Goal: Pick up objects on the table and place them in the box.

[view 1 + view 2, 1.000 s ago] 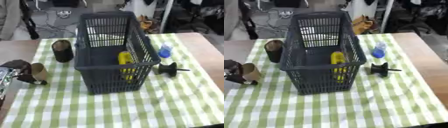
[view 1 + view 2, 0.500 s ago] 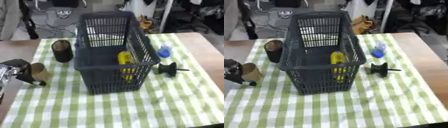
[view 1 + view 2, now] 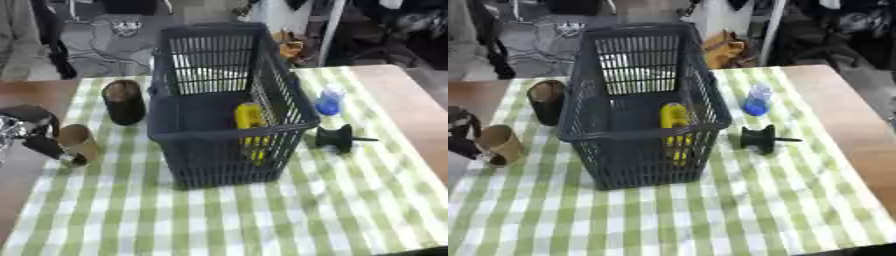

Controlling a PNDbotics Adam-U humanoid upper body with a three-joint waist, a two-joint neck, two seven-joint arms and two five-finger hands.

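Basket (image 3: 229,107), dark slatted plastic, is standing mid-surface on the green-and-white checked cloth (image 3: 262,215), already holding one yellow object (image 3: 249,120) low against its near right wall. Left hand (image 3: 26,132) is sitting at the left edge of the cloth, its fingers open beside, not holding, the tan cardboard tube (image 3: 77,142), which is tilting slightly and appears to be touching the cloth. Right hand is not showing in either view. Judging the step in hand as the lift and carry of this tube: it will be going better if the hand is raising the tube well above the basket's tall rim before travelling right, keeping clear of the dark cylinder (image 3: 123,101) standing upright between the hand and the basket's far left corner, then letting go only once the tube is inside the walls, since the tube is light and could be bouncing off the rim. Counting, large to small: one basket; one dark cylinder; one tan tube; one yellow object inside; one small blue bottle (image 3: 330,99) just right of the basket; one black spool-like piece with a thin stem (image 3: 338,138) lying near the bottle, nearer the camera. By this count four things are waiting outside the basket, one is in.
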